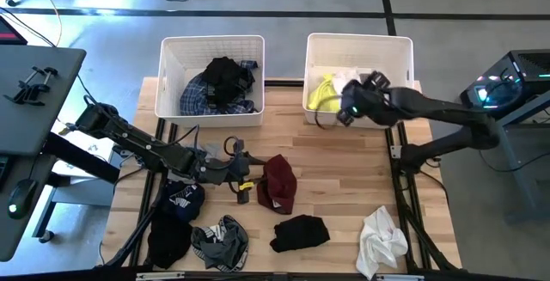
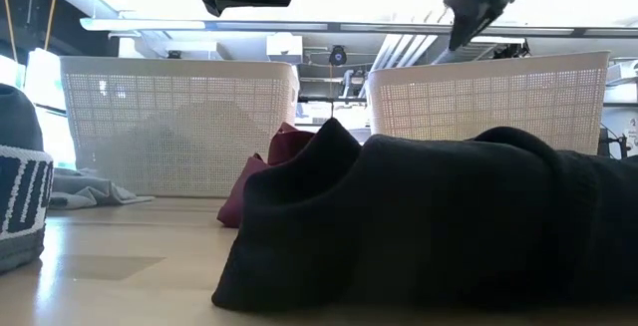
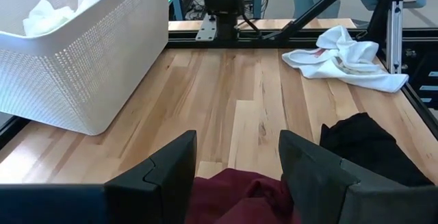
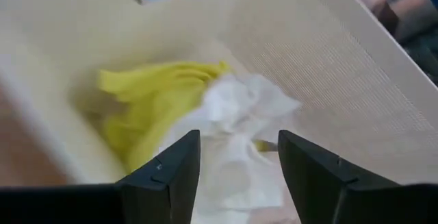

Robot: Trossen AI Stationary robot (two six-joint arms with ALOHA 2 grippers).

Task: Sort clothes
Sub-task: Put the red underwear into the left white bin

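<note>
In the low view, a black garment (image 2: 429, 226) hides the table behind it — its right side is cut off.

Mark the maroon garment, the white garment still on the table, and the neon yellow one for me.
maroon garment (image 1: 278, 183): high view, middle of the fabric heap.
white garment (image 1: 381, 240): high view, centre of the crumpled cloth on the table.
neon yellow garment (image 1: 322, 93): high view, its visible fold inside the right bin.
</note>
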